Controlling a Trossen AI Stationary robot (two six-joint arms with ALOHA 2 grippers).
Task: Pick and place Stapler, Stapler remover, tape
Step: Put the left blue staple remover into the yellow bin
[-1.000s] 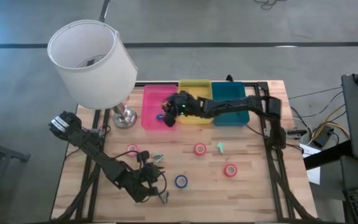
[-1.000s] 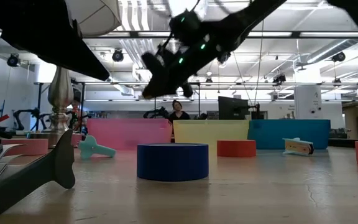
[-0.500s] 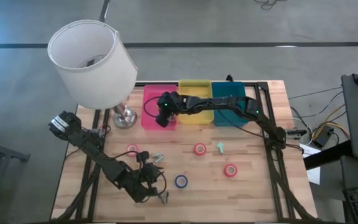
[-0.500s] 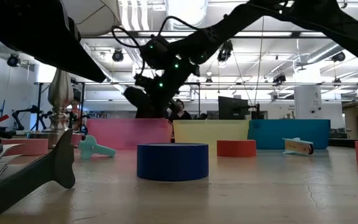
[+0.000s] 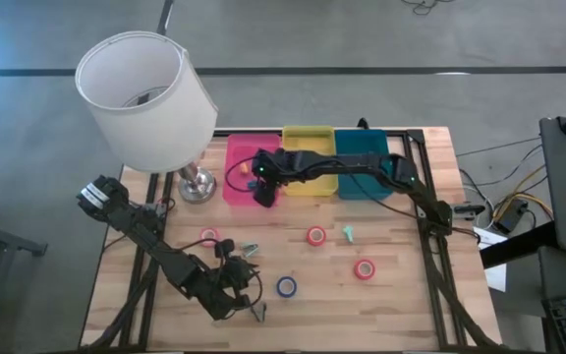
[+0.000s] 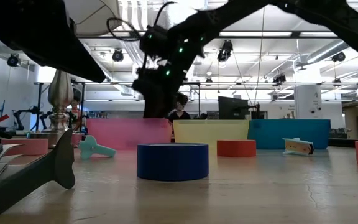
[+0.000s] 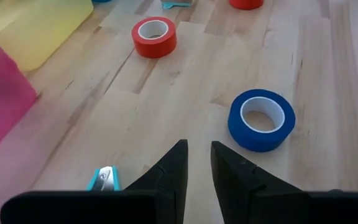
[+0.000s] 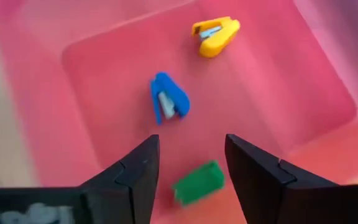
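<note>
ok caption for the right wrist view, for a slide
Right claw open above the pink bin, which holds a blue stapler, a yellow one and a green one.

High view: the pink bin (image 5: 236, 169) interior is partly covered by the right arm, a yellow and a blue item discernible. Small teal piece (image 5: 348, 233) too small to identify. Left wrist view: a teal item (image 7: 104, 179) is part-hidden behind the finger; a red roll (image 7: 246, 4) is cut by the frame edge. Right wrist view: the green item (image 8: 197, 182) is blurred.
</note>
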